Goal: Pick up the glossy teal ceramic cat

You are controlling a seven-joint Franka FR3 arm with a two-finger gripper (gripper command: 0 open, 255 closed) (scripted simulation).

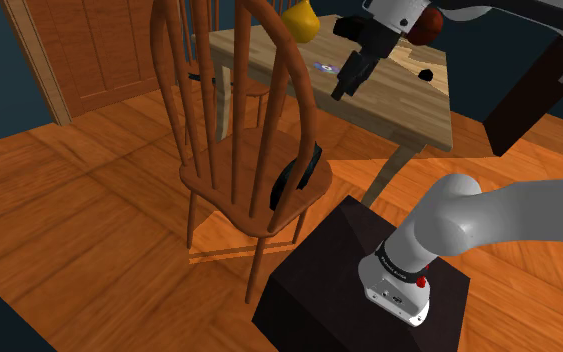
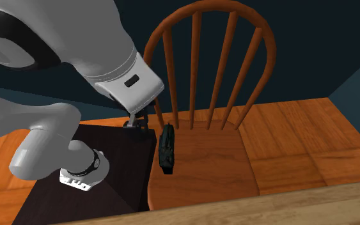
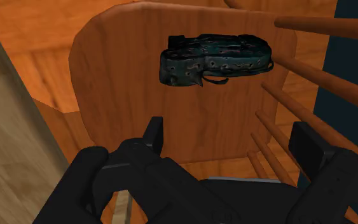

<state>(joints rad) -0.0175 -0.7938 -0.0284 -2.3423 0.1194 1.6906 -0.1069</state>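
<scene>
The cat is a dark teal, glossy, mottled figure lying on its side on the wooden chair seat. In the shoulder view the cat shows as a dark shape near the seat's edge that faces the stand. In the second exterior view the cat lies at the seat's left side. My gripper hangs well above the seat, open, with nothing between its fingers. The cat lies ahead of the fingertips and apart from them. In the shoulder view the gripper appears against the table, high above the chair.
The chair's spindle back rises on the side of the seat away from the pale wooden table. On the table are a yellow pear-shaped object, a dark red object and small items. The dark stand sits close to the chair.
</scene>
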